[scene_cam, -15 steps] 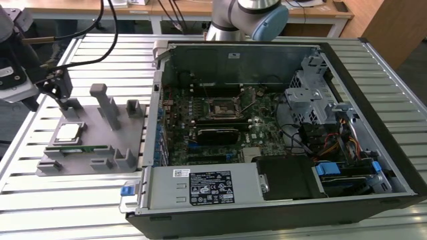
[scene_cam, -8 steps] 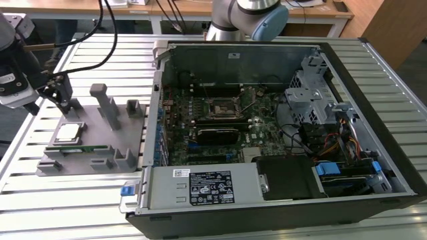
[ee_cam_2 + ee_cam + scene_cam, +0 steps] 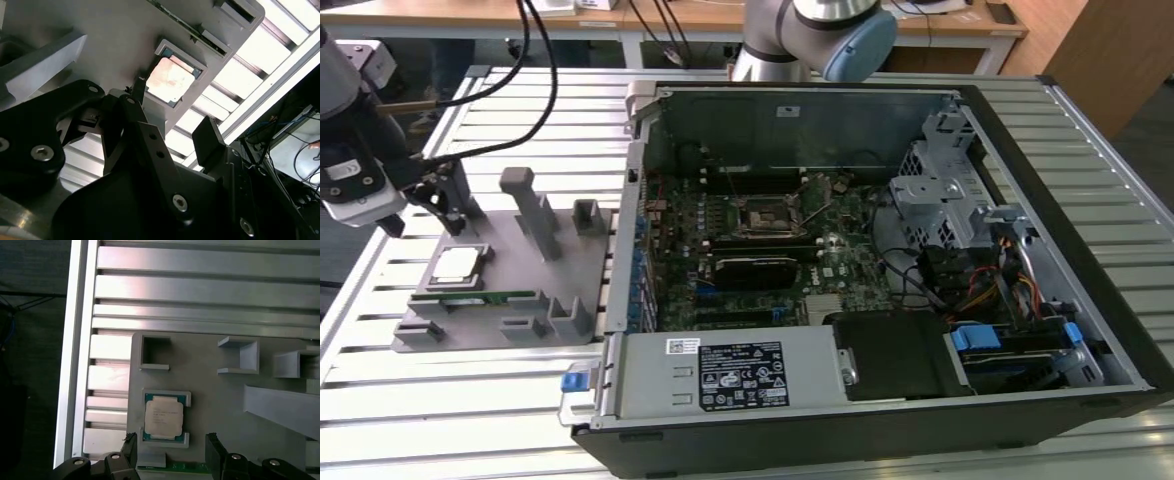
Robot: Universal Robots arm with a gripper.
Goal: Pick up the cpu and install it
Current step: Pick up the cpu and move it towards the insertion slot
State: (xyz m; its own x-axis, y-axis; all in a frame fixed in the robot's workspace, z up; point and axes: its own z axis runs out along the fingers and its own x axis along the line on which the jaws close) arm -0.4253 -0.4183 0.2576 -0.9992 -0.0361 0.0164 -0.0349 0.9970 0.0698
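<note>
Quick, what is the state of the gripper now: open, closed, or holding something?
Gripper: open, holding nothing, close to the cpu, which lies in the gray holder.

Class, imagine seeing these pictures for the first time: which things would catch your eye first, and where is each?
The big open computer case dominates the exterior view's right, its green motherboard laid bare. On the exterior view's left, the silvery cpu sits in a grey holder plate, with the open gripper hovering close over the plate, holding nothing.
</note>
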